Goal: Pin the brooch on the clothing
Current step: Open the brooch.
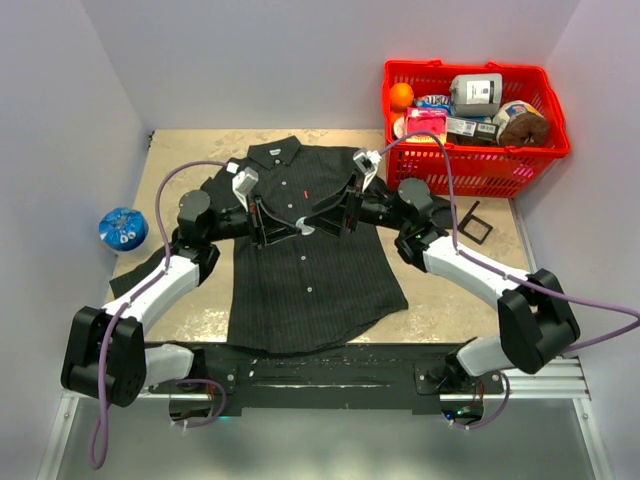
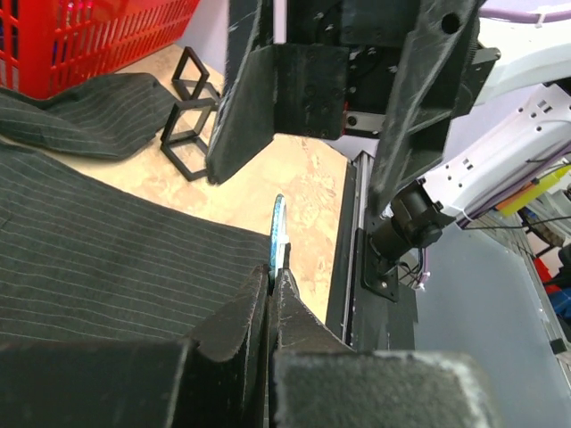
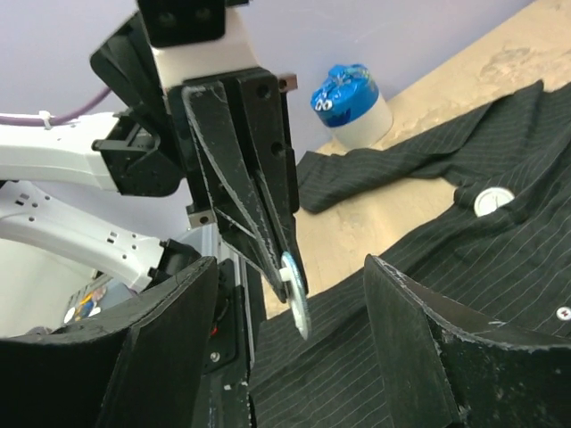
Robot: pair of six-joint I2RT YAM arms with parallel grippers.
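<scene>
Looked to me like the brooch was mid-handover, with the pinning not done yet. My take on doing it well: hold the left pinch firm and steady, since it only had a sliver of rim. Then bring the right one in square on the flat faces, not skewed, or the disc would probably twist out.

The left claw point(image 2: 272, 285) was clamped fully shut on the small round white-and-blue disc brooch point(image 2: 278, 227). It gripped the brooch by one edge, so most of the disc stuck out edge-on past the tips. The right claw point(image 2: 299, 183) was spread wide, one finger either side of the disc, touching nothing as far as I could tell. I couldn't see whether the pin on the back was open.

Right below both claws lay the dark charcoal pinstriped collared shirt point(image 1: 300, 290), spread front-up on the pale mottled desk point(image 1: 440, 300), so the drop to the chest was a fair way. Farther out beyond the right claw sat a red plastic basket point(image 1: 470, 165) of groceries. Off past the left one was a blue-lidded tub point(image 1: 122, 228).
</scene>
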